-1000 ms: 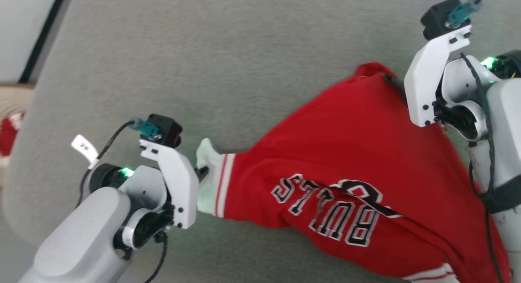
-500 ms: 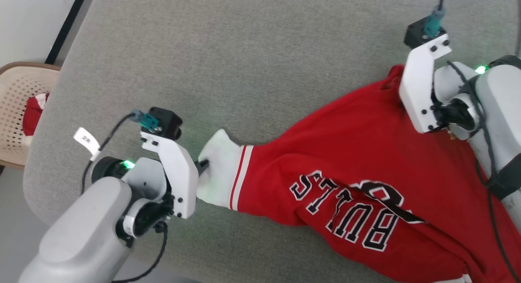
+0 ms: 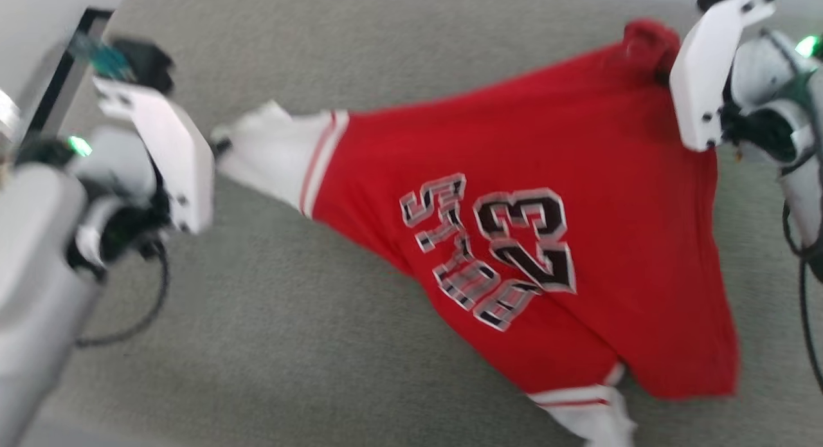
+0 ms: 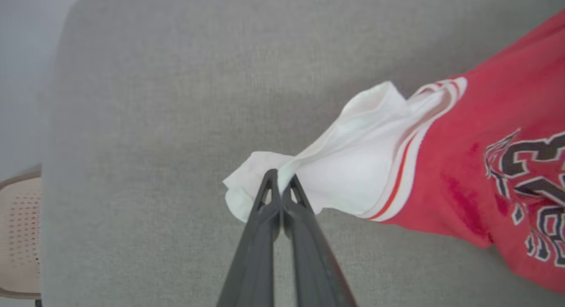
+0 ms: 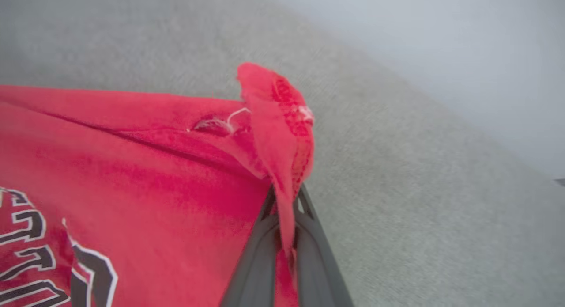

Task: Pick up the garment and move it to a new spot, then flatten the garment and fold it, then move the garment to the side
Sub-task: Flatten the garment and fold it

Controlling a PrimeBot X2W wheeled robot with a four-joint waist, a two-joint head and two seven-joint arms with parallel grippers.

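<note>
**A:** Why grip it at two ends?

**B:** My left pincer (image 4: 279,178) is clamped on the tip of the white sleeve (image 4: 353,170). My right pincer (image 5: 284,195) is clamped on a red corner (image 5: 273,112). That stretches the garment (image 3: 514,196) taut over the grey bench (image 3: 289,344), ready for laying flat, I judge.

**A:** Which way does it run?

**B:** In the head view its long axis goes from the left edge to the upper right. The other sleeve (image 3: 591,415) dangles at the lower right.

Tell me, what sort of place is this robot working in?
Probably an indoor room, maybe a home-style test space: a grey fabric-covered surface lies under the garment, a plain pale wall stands beyond, and a beige perforated basket sits beside it.
</note>
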